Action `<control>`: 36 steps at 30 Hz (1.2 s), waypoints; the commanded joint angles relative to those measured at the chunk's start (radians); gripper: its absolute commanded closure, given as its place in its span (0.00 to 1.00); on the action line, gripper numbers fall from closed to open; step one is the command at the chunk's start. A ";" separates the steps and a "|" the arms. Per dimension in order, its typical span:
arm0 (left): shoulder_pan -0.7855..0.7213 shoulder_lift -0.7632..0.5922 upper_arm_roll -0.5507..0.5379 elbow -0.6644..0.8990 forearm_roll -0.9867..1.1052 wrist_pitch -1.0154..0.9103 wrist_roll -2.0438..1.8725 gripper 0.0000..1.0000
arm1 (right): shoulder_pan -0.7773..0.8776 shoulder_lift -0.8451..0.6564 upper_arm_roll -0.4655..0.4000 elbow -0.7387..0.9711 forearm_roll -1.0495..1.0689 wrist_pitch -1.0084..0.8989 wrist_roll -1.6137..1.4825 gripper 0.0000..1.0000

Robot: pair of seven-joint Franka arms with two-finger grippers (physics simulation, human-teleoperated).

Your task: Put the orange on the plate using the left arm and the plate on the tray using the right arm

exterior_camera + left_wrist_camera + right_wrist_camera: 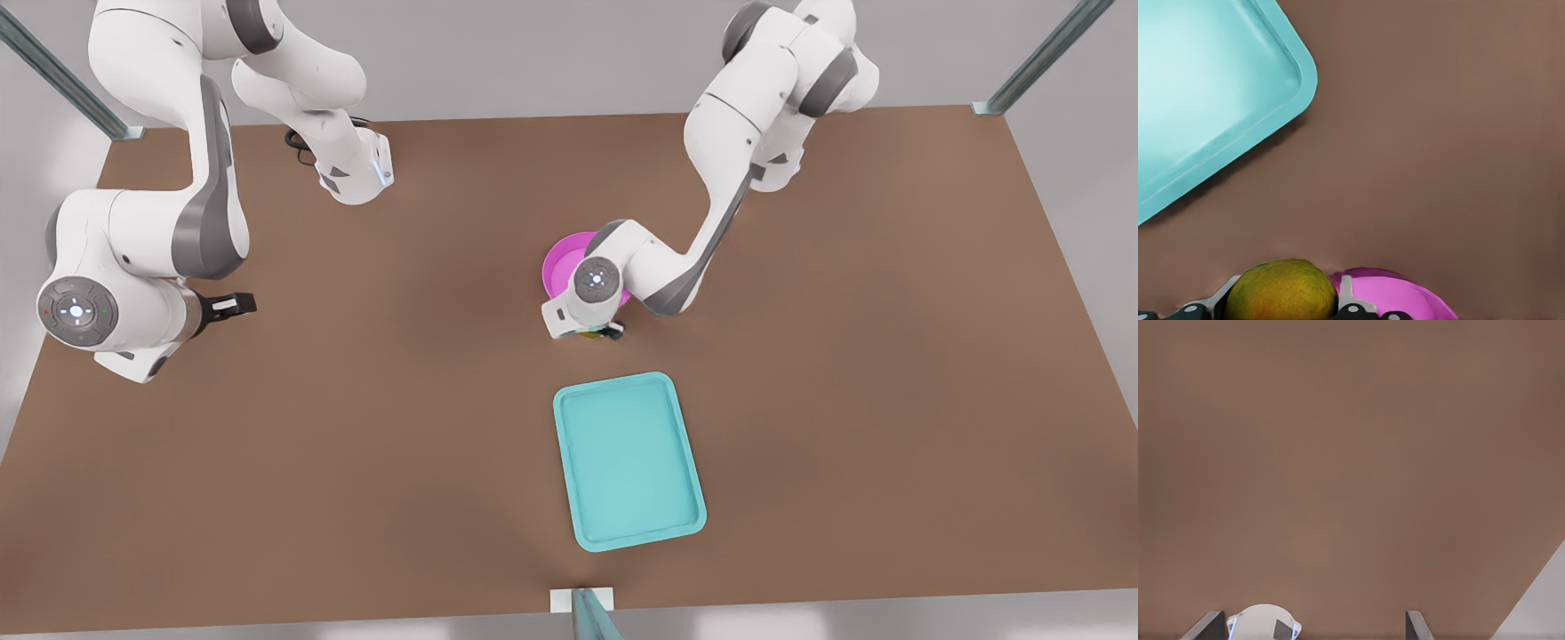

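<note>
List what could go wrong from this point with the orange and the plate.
1. The left gripper has its fingers on either side of the orange, right beside the plate; lifting it over the raised rim could clip it and shove the plate.
2. The orange is round and bumpy, so it may slip or roll.
3. The right gripper waits far from the plate and faces a long reach to the tray.

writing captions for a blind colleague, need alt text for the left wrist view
An orange sits between the left gripper's two fingers, with the brown table beyond it. The rim of a pink plate shows right beside the orange, and a corner of a turquoise tray lies farther off on the table.
</note>
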 commanded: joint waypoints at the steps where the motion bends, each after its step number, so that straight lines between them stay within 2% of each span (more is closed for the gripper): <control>1: -0.002 0.000 -0.053 0.000 -0.051 -0.183 -0.956 0.34 | -0.004 -0.001 0.000 0.001 0.001 0.000 0.000 0.00; 3: -0.015 0.012 -0.095 0.000 -0.086 -0.221 -0.964 0.34 | -0.004 -0.001 0.000 -0.001 0.001 0.000 0.000 0.00; 10: -0.051 0.020 -0.093 -0.116 -0.037 -0.226 -0.943 0.32 | -0.015 0.002 0.000 0.001 0.009 -0.001 0.000 0.00; 11: -0.051 0.021 -0.093 -0.117 -0.037 -0.223 -0.943 0.00 | -0.016 0.002 0.000 0.001 0.010 -0.001 0.000 0.00; 15: -0.047 -0.035 -0.072 -0.184 -0.021 -0.238 -0.907 0.00 | -0.025 0.004 0.000 -0.002 0.024 -0.001 0.000 0.00; 16: -0.048 -0.107 -0.029 -0.188 -0.021 -0.363 -0.863 0.00 | -0.025 0.004 0.000 -0.002 0.024 -0.001 0.000 0.00; 17: -0.048 -0.184 0.052 -0.099 -0.018 -0.593 -0.740 0.00 | -0.025 0.004 0.000 -0.002 0.024 -0.001 0.000 0.00; 18: -0.048 -0.282 0.182 -0.004 -0.017 -0.791 -0.560 0.00 | -0.027 0.010 0.000 -0.005 0.029 -0.001 0.000 0.00; 19: -0.047 -0.293 0.351 0.155 -0.017 -0.916 -0.348 0.00 | -0.035 0.018 -0.002 -0.028 0.081 0.020 -0.001 0.00; 21: -0.041 -0.293 0.664 0.319 -0.020 -0.959 0.074 0.00 | -0.033 -0.009 0.001 -0.235 0.171 0.259 -0.006 0.00; 23: -0.038 -0.287 0.810 0.340 -0.023 -0.945 0.357 0.00 | -0.021 -0.031 0.005 -0.389 0.285 0.433 -0.014 0.00; 24: 0.034 -0.298 0.783 0.345 -0.012 -0.927 0.455 0.00 | -0.019 -0.045 0.011 -0.456 0.319 0.508 -0.014 0.00; 25: 0.353 -0.341 0.386 0.346 0.056 -0.872 0.475 0.00 | -0.019 -0.059 0.026 -0.527 0.348 0.589 -0.014 0.00; 26: 0.631 -0.413 -0.018 0.268 0.293 -0.742 0.473 0.00 | -0.019 -0.059 0.054 -0.552 0.366 0.641 -0.014 0.00; 27: 0.640 -0.459 -0.006 0.188 0.227 -0.671 0.466 0.00 | -0.019 -0.076 0.078 -0.599 0.381 0.710 -0.014 0.00; 28: 0.640 -0.468 0.036 0.185 0.177 -0.671 0.429 0.00 | -0.019 -0.099 0.101 -0.668 0.427 0.796 -0.014 0.00; 30: 0.640 -0.453 0.045 0.188 0.163 -0.695 0.426 0.00 | 0.031 -0.104 0.121 -0.755 0.510 0.939 0.000 0.00; 33: 0.640 -0.419 0.043 0.205 0.163 -0.760 0.418 0.00 | 0.155 -0.111 0.123 -0.866 0.582 1.118 0.052 0.00; 36: 0.640 -0.421 0.045 0.211 0.164 -0.751 0.418 0.00 | 0.335 -0.065 0.121 -0.888 0.714 1.275 0.134 0.00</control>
